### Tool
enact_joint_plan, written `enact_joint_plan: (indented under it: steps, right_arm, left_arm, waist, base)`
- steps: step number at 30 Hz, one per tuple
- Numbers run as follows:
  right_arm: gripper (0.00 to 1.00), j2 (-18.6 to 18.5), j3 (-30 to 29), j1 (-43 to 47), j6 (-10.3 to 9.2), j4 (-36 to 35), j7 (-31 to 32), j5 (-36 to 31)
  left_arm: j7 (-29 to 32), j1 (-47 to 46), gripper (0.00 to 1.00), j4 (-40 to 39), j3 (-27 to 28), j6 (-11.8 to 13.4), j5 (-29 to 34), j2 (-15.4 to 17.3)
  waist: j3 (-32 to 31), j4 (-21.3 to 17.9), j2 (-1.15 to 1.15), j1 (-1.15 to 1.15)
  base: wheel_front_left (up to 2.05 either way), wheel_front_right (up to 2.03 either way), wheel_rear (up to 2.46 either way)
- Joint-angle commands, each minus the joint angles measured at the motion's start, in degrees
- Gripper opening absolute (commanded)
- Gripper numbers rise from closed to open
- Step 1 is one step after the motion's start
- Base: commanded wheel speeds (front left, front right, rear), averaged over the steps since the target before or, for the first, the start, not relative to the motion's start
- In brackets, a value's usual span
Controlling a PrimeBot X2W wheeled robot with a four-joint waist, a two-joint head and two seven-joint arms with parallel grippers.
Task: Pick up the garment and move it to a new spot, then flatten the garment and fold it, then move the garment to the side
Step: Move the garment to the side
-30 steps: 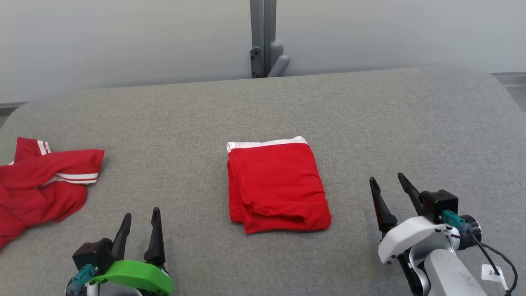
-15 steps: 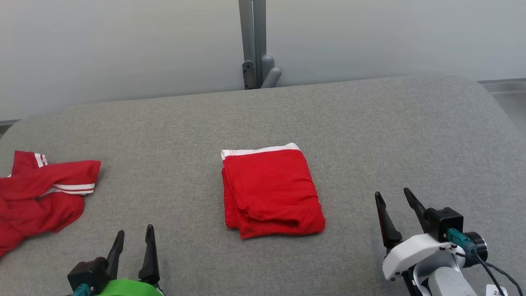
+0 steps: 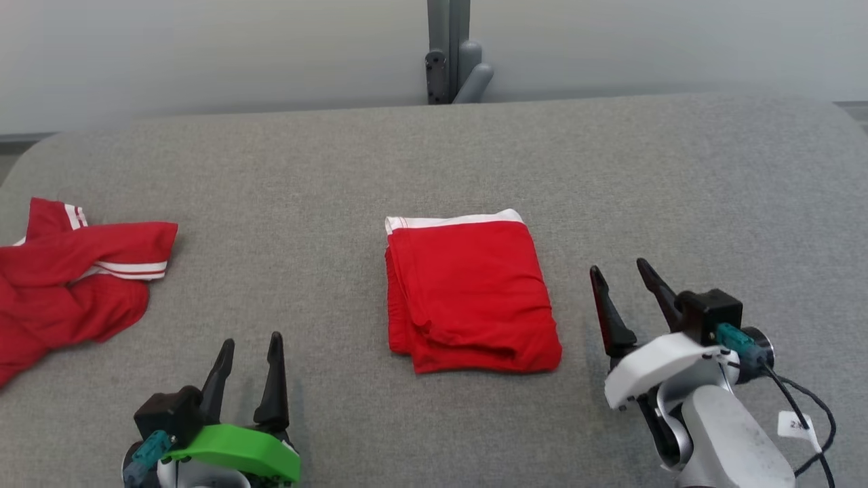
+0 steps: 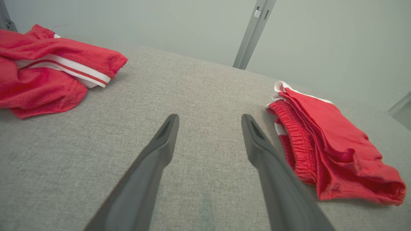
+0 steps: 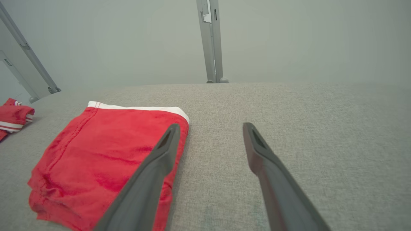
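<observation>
Grey tabletop [image 3: 678,169] holds the garment [image 3: 471,291] centred, seemingly fully folded; my left gripper [image 3: 252,340] and right gripper [image 3: 618,267] flank it, jaws wide and empty, ready to shift it.

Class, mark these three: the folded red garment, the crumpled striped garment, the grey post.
folded red garment [image 3: 471,291]: head view, top layer's middle.
crumpled striped garment [image 3: 74,305]: head view, red cloth below stripes.
grey post [image 3: 447,41]: head view, upright shaft.

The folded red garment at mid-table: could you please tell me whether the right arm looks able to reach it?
Probably yes. The right end effector, open, sits just beside the folded red garment, off its right edge, with bare grey surface between them.
</observation>
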Motion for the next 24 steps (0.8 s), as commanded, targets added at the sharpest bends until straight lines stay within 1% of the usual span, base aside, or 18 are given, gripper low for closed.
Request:
enact_joint_plan:
  steps: [1,5,10,12,15,17,18,19,20,22,24]
  right_arm:
    - [1.00,-0.16,0.56,-2.49,0.00,1.78,-0.14,0.40]
    - [1.00,-0.19,3.62,-8.54,0.00,7.87,-0.13,2.28]
    - [1.00,-0.19,5.15,-14.45,0.00,16.83,-0.14,7.60]
    - [1.00,-0.23,5.77,-16.71,0.00,20.38,-0.14,8.13]
    - [1.00,-0.20,7.50,-18.53,0.00,25.29,0.73,12.35]
    - [1.00,-0.18,9.50,-19.40,0.00,27.28,1.63,15.44]
    - [0.96,-0.18,10.50,-19.71,0.00,28.09,1.64,16.23]
    - [0.41,-0.07,11.53,-19.89,0.00,28.73,1.57,16.90]
    - [0.00,-0.02,12.23,-20.13,0.00,29.03,1.35,17.76]
    - [0.00,-0.05,13.35,-20.80,0.00,29.78,0.80,17.67]
    - [0.00,-0.21,13.14,-21.26,-0.03,30.05,0.17,17.83]
  left_arm:
    - [-0.01,-1.39,1.00,-0.11,-0.79,0.20,-0.14,0.26]
    - [-0.01,-3.13,1.00,0.28,-1.79,0.20,-0.70,0.26]
    - [-0.01,-4.16,1.00,0.19,-2.81,0.19,-1.82,0.23]
    - [-0.01,-4.45,1.00,0.15,-3.11,0.19,-1.92,0.23]
    - [-0.01,-4.72,1.00,0.11,-3.14,0.19,-1.91,0.23]
    - [-0.01,-4.89,1.00,0.18,-3.17,0.21,-1.88,0.23]
    - [-0.01,-5.02,1.00,0.17,-3.27,0.22,-1.82,0.24]
    - [-0.01,-5.11,1.00,0.17,-3.35,0.23,-1.78,0.23]
    - [-0.01,-5.14,1.00,0.15,-3.43,0.23,-1.67,0.23]
    - [-0.01,-4.95,1.00,0.05,-3.52,0.25,-1.30,0.24]
    - [-0.01,-4.73,1.00,0.07,-3.44,0.24,-1.06,0.24]
  waist:
    - [5.17,3.92,0.00,0.00]
    - [7.71,6.36,0.00,0.00]
    - [9.21,8.84,0.00,0.00]
    - [9.49,9.45,0.00,0.00]
    - [9.69,9.82,0.00,0.00]
    - [9.80,9.80,0.00,0.00]
    - [9.79,9.69,0.00,0.00]
    - [9.73,9.48,0.00,0.00]
    - [9.63,9.20,0.00,0.00]
    - [9.21,8.36,0.00,0.00]
    - [8.53,7.24,0.00,0.00]
  base:
    - [0.00,0.00,0.00]
    - [0.00,0.00,0.00]
    - [0.00,0.00,0.00]
    - [0.00,0.00,0.00]
    - [0.00,0.00,0.00]
    - [0.00,0.00,0.00]
    - [0.00,0.00,0.00]
    - [0.00,0.00,0.00]
    - [0.00,0.00,0.00]
    - [0.00,0.00,0.00]
    - [0.00,0.00,0.00]
